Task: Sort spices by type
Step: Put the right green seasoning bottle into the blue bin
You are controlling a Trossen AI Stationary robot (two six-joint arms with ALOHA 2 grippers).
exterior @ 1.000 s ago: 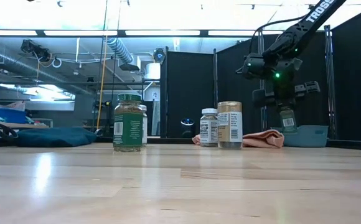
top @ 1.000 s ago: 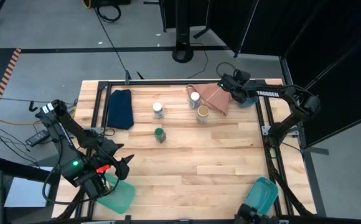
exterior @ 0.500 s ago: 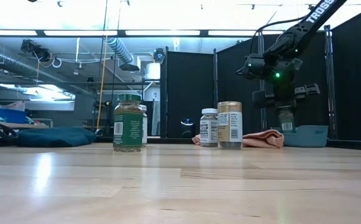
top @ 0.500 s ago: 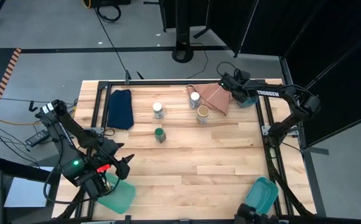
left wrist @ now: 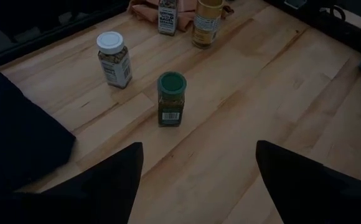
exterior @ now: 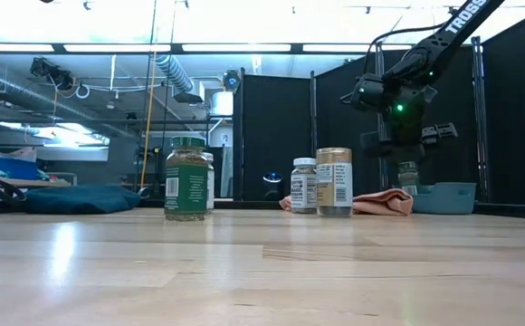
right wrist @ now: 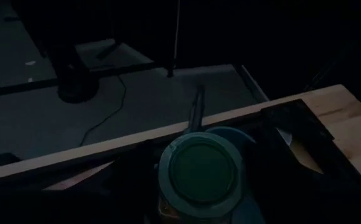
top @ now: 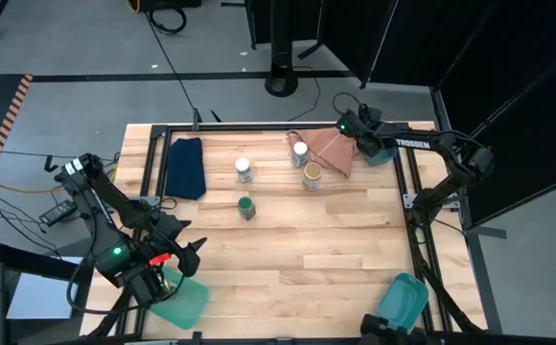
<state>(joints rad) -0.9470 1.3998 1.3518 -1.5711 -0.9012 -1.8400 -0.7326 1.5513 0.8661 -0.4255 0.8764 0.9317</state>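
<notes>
Clock directions are read on the high view, with 12 at the table's far edge.

The right gripper (top: 357, 139) hangs at about 1 o'clock, directly above a small teal plastic bin (exterior: 451, 197) at the far right corner. Under it sits a small cylindrical green-lidded spice jar (right wrist: 200, 171), at or in that bin. This is likely a drop-off spot for the green type. Whether the fingers are pinching the jar or have let go cannot be told.

The left gripper (top: 184, 252) waits at about 8 o'clock next to a second teal plastic bin (top: 184, 301). Its fingers are spread wide with nothing between them.

Four jars stand loose near 12 o'clock:
- a second green-lidded jar (top: 246, 206), nearest the centre
- a white-lidded jar (top: 244, 170), just beyond it
- another white-lidded jar (top: 300, 151), touching or just beside a crumpled pink cloth (top: 332, 149)
- a tan-lidded jar (top: 312, 174), close to that second white-lidded jar

They are unsorted, probably awaiting pickup. A folded dark blue cloth (top: 186, 168) lies at 10 o'clock. A third teal bin (top: 405, 297) sits at 5 o'clock.

What each view adds:
- Only the right wrist view shows the green lid under the right gripper; the arm hides it in the high view.
- The low view shows that gripper raised clear of the bin rim.
- The left wrist view confirms the left fingers hold nothing and face the loose green jar.
- Only the high view gives the layout of the bins.
</notes>
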